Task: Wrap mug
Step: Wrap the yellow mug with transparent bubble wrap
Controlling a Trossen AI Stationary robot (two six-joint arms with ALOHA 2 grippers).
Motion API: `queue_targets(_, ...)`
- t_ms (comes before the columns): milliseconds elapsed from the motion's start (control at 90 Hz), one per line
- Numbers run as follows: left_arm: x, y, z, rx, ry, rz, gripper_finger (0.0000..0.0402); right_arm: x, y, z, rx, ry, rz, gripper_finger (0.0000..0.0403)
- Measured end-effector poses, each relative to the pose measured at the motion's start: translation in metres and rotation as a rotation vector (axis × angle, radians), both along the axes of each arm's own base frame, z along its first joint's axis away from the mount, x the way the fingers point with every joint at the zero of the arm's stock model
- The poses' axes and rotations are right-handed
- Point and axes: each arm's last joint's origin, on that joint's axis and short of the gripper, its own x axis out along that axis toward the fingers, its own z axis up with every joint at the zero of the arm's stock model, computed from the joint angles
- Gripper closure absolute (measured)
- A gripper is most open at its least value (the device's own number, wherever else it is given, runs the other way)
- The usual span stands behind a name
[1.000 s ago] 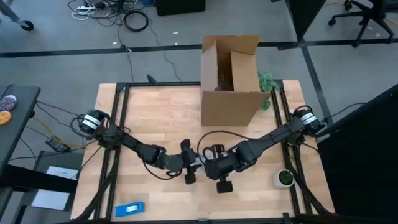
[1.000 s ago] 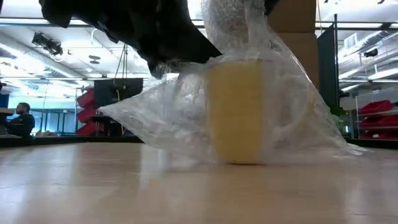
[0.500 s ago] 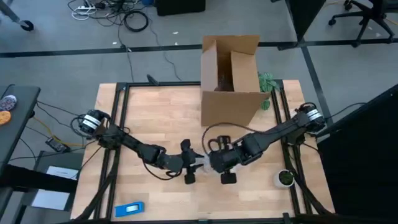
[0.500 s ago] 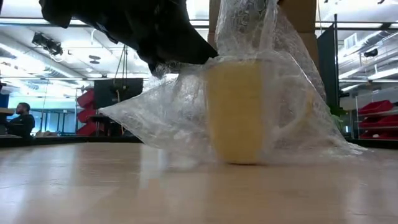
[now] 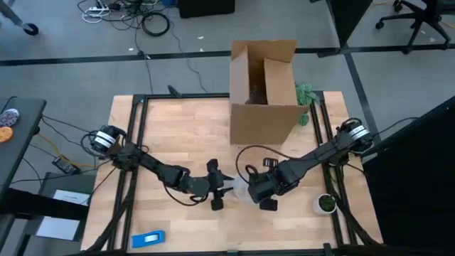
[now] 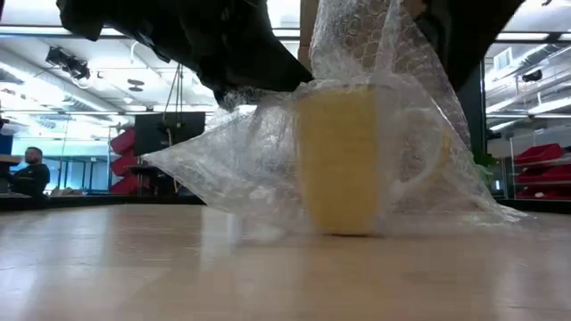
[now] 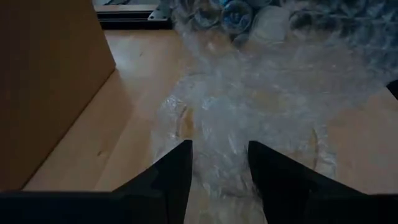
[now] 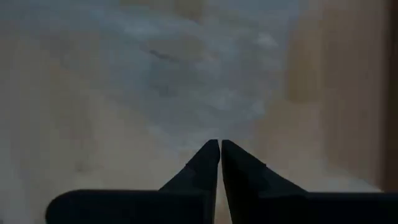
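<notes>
The yellow mug [image 6: 339,160] stands upright on the table under a sheet of clear bubble wrap [image 6: 268,169], its handle toward the table's right. In the high view the wrap [image 5: 234,190] lies between my two grippers. My left gripper [image 7: 217,165] is open above the wrap, on the mug's left side [image 5: 217,188]. My right gripper [image 8: 219,148] is shut just to the right of the mug [image 5: 257,192]. The wrap's top rises in a peak [image 6: 366,36] above the mug and leaves the low view's top. My left gripper has its two fingers [image 7: 177,171] apart over the wrap; I cannot tell whether they touch it. My right gripper is shut where the wrap's raised part [image 8: 205,93] lies just ahead of its tips. The wrap stands up from the mug toward it, and the contact itself does not show.
An open cardboard box [image 5: 263,92] stands at the far middle of the table, with a green plant [image 5: 304,96] beside it. A small green round object with a white rim [image 5: 326,204] sits near the right edge. A blue object [image 5: 148,239] lies at the near left.
My right gripper has moved toward the table's right edge. The wrap's raised top has shifted with it, from above the mug's middle to above its right side. The mug and the wrap's lower skirt have stayed in place.
</notes>
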Motion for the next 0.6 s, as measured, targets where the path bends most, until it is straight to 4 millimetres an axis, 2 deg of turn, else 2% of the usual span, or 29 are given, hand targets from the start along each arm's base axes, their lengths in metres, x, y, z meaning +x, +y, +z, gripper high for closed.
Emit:
queue_targets(167,0.000,0.001,0.000,0.000,0.000,0.002,0.0259,0.018,0.010,0.018,0.079,-0.216,0.125,0.0403)
queue_targets(278,0.001,0.001,0.000,-0.002,-0.004,0.005,0.0259,0.026,0.008,0.024,0.072,-0.295,0.170,0.0403)
queue_targets(433,-0.002,0.003,0.003,0.003,0.008,0.005,0.0259,0.037,0.000,0.010,0.074,-0.256,0.146,0.0403)
queue_targets(600,-0.004,0.004,0.011,0.006,-0.005,-0.002,0.0259,0.047,0.005,-0.011,0.076,-0.213,0.155,0.0403)
